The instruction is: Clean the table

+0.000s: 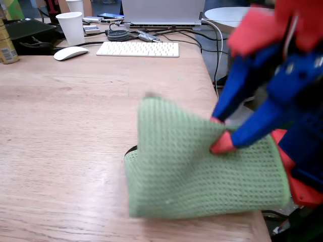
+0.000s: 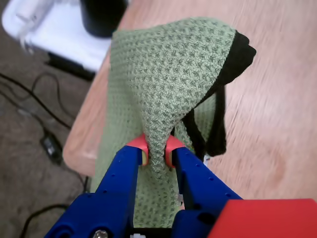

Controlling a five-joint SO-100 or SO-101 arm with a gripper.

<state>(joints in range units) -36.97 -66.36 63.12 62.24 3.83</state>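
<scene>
The waffle-weave cloth (image 2: pixel 173 64) is pale green with black edging; the gripper (image 2: pixel 157 151) is blue with red tips; the wood-grain table (image 1: pixel 65 126) is pale beige.

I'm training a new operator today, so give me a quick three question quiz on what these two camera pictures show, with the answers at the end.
1. True or false: the gripper is pinching a fold of the green waffle-weave cloth.
2. Multiple choice: in the fixed view, what lies at the far end of the table, just right of the white mouse? A) a white keyboard B) a red stapler C) a banana
3. Fill in: in the wrist view, the cloth shows a ____ coloured edging.

Key
1. True: the red fingertips close on a bunched ridge of the cloth.
2. A, the white keyboard.
3. Black, seen at the lifted corner.
</scene>
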